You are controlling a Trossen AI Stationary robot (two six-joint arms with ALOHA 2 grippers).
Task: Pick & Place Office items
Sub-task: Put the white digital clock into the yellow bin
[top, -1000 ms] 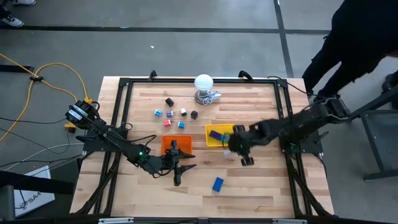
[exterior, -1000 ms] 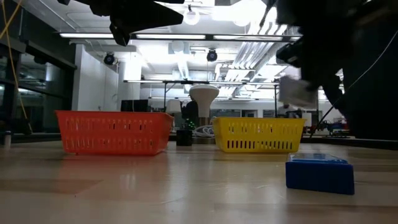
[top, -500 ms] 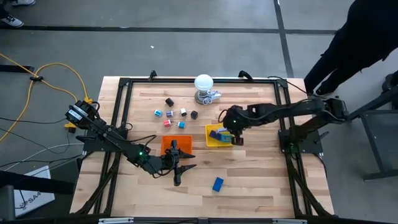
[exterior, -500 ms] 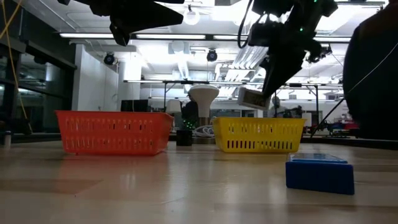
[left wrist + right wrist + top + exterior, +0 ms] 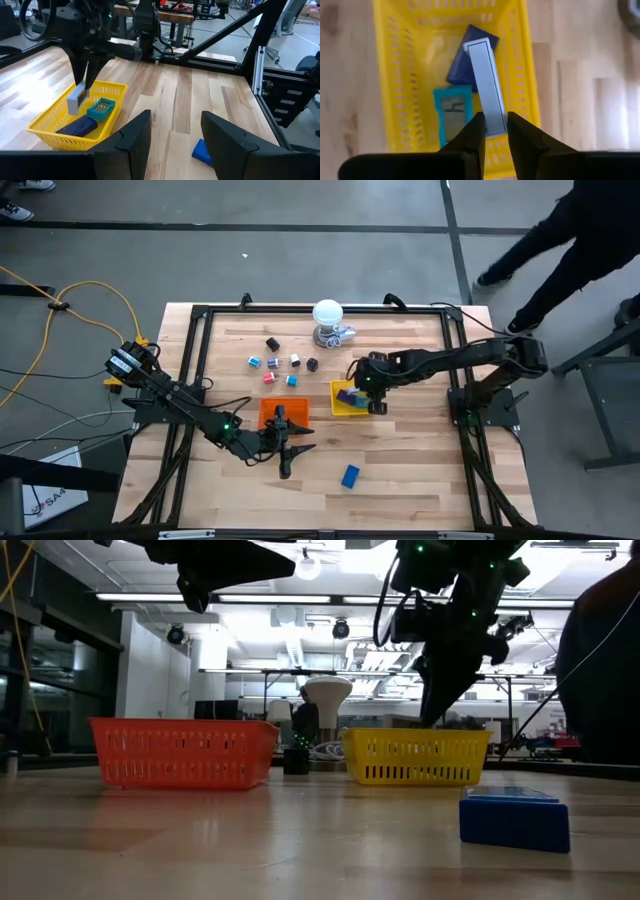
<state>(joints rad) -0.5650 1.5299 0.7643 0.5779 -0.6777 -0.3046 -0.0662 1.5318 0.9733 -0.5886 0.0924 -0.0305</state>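
Grey concrete floor [image 5: 300, 250] around the wooden table [image 5: 400, 490] — yellow cable [image 5: 60, 305] loops beside it. Bright ceiling strip lights [image 5: 330, 600] over an open workshop.

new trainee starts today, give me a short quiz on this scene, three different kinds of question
1. True or false: the right gripper holds a flat grey rectangular block over the yellow plastic basket.
2. Which lies already in that basket? A) a teal block and a dark blue block B) a red cube
3. Fill in: a blue block lies on the wooden ____, outside both baskets.

Key: 1 true; 2 A; 3 table
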